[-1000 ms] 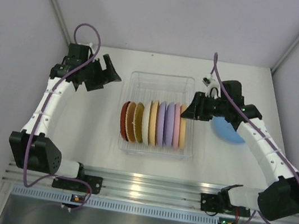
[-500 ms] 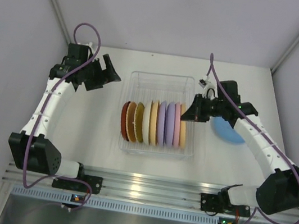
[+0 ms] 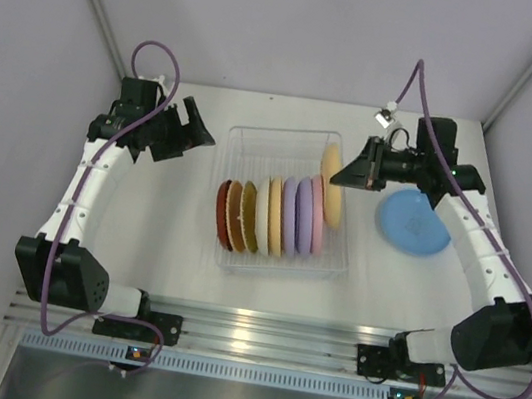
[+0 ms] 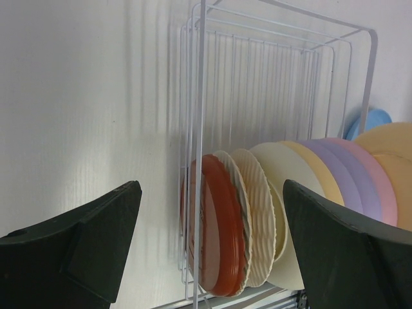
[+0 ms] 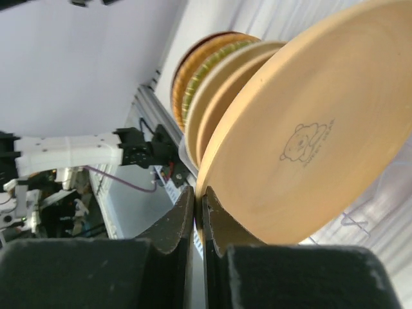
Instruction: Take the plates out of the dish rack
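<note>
Near, in the rack (image 3: 274, 150), a row of about seven plates (image 3: 262, 221) stands on edge, red at left through pink at right; these you have left to unload. Right of the rack, a blue plate (image 3: 414, 221) lies flat on the surface: done. Farther, your right fingers (image 5: 190, 209) pinch the rim of a tan plate (image 3: 330, 184), raised over the rack. Far left, your left fingers (image 3: 194, 129) gape wide, holding nothing.
</note>
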{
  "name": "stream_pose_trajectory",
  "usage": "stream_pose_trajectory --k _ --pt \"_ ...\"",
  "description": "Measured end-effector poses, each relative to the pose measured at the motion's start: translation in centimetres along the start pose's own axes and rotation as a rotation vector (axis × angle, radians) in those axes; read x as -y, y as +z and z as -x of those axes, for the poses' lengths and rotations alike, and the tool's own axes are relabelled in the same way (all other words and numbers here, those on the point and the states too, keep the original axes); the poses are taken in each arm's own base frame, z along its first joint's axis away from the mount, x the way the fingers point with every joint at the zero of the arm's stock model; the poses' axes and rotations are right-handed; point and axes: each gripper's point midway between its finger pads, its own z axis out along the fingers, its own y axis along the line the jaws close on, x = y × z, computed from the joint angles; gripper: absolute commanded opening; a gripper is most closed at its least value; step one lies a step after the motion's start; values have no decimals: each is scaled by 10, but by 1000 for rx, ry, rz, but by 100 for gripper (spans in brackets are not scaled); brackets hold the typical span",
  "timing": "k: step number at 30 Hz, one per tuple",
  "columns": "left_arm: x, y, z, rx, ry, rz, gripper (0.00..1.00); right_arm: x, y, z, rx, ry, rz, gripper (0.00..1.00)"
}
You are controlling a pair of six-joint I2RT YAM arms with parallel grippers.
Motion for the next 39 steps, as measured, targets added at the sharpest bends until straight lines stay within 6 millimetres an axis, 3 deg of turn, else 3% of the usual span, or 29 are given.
stream_pose_trajectory --k 6,10,15,18,22,26,28,31,39 --pt "0 0 0 0 1 0 96 -19 -25 43 154 -1 150 0" --pt "1 0 0 -2 1 -4 96 -20 -54 67 265 -21 130 0" --pt "2 0 -1 -5 0 -10 96 14 -95 122 450 -58 -309 0" --pt "3 0 -2 -9 0 -17 96 58 -122 140 509 -56 -611 0" --pt "4 0 -2 -13 0 -25 96 148 -128 106 379 52 -941 0" --pt "5 -1 -3 -15 1 -27 96 234 -106 34 112 176 -1119 0" --pt "5 -1 -3 -15 1 -27 96 259 -97 2 -1 219 -1160 0" --pt "5 -1 -3 -15 1 -27 96 273 -96 -21 -94 224 -1212 0" --pt "4 1 -3 -18 -1 -25 96 274 -92 -20 -121 175 -1226 0"
